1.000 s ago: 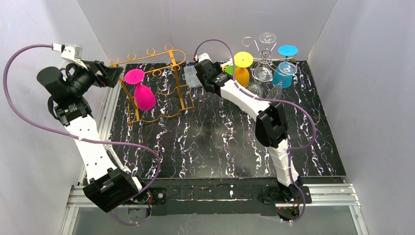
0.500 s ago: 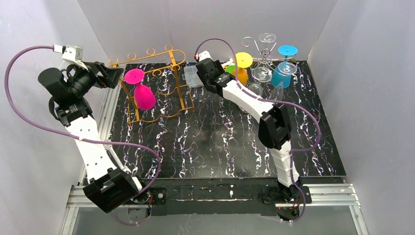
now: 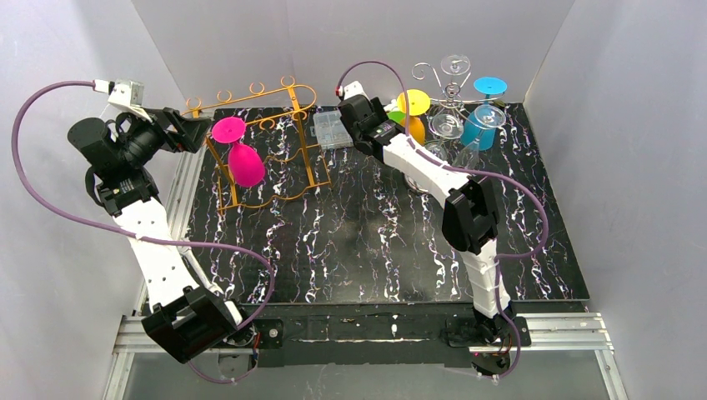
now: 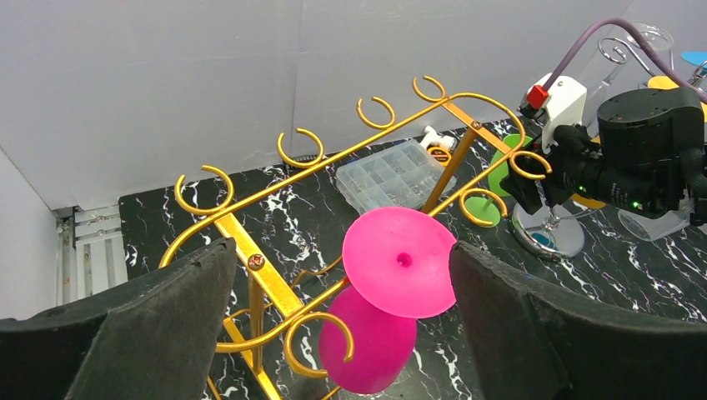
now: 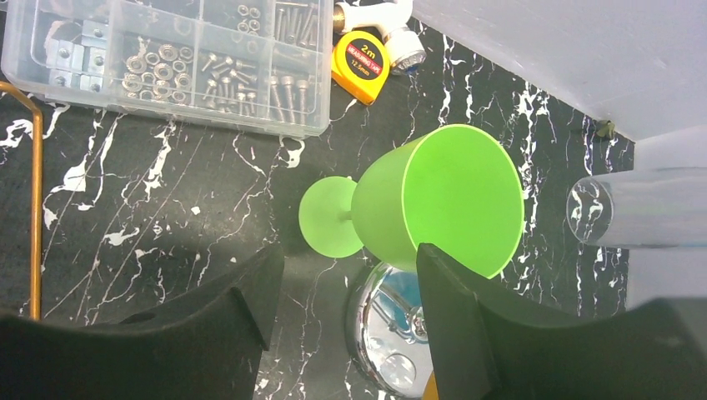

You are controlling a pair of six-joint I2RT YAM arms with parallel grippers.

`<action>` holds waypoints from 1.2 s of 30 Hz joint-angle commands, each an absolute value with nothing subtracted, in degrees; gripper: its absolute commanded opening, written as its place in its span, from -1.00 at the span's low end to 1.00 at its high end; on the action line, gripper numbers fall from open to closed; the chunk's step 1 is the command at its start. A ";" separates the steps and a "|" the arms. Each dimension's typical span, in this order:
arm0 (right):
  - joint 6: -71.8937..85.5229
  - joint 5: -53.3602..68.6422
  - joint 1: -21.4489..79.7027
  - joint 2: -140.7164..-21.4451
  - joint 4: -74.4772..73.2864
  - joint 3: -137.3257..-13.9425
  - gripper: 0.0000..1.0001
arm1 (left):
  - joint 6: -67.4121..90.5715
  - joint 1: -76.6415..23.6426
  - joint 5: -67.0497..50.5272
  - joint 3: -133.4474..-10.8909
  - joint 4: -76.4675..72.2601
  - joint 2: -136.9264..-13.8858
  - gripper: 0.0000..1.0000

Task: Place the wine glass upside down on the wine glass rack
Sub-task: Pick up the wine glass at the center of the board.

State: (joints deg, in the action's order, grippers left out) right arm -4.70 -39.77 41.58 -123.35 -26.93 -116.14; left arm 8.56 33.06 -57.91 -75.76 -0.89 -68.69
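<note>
Black marbled table, two racks along its far side: gold wire rack far left, chrome rack far right, already hung with yellow, blue and clear glasses.

Left claw: jaws wide apart, empty, facing the gold rack, where a pink glass hangs foot-up.

Right claw: jaws apart, gripping nothing, poised over the green wine glass.

Green glass stands upright on the table, far centre, mouth up, foot down, just beside the chrome rack's round base. Probably the piece to hang.

Handling (judgement): looks like plastic, so light, stiff and smooth, and apt to tip. Grip the stem or the bowl's narrow end. Leave the foot free for the rack's hooks.

Small things beyond it: clear parts box, yellow tape measure.
</note>
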 commanded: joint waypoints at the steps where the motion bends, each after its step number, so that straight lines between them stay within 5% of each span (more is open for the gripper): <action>1: -5.78 -41.91 41.17 -122.75 -24.65 -119.10 0.36 | 7.91 33.31 -59.08 -75.52 -1.79 -66.98 0.97; 22: -3.48 -38.85 38.94 -128.55 -26.13 -121.12 0.23 | 7.08 33.34 -58.19 -75.85 -1.39 -67.24 0.97; 26: -3.18 -37.86 38.94 -128.46 -26.11 -121.07 -0.06 | 7.12 33.30 -58.05 -75.87 -1.40 -67.41 0.97; 32: -3.08 -36.68 39.58 -127.44 -25.72 -120.19 -0.89 | 7.55 33.29 -58.17 -75.77 -1.63 -67.34 0.97; 36: -2.84 -36.13 41.13 -126.25 -25.69 -119.32 -0.97 | 7.52 33.35 -58.27 -75.69 -1.66 -67.09 0.97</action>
State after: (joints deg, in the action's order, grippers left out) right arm -3.36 -36.72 39.61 -128.42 -26.92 -119.15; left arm 7.70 33.06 -57.84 -75.70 -0.86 -68.69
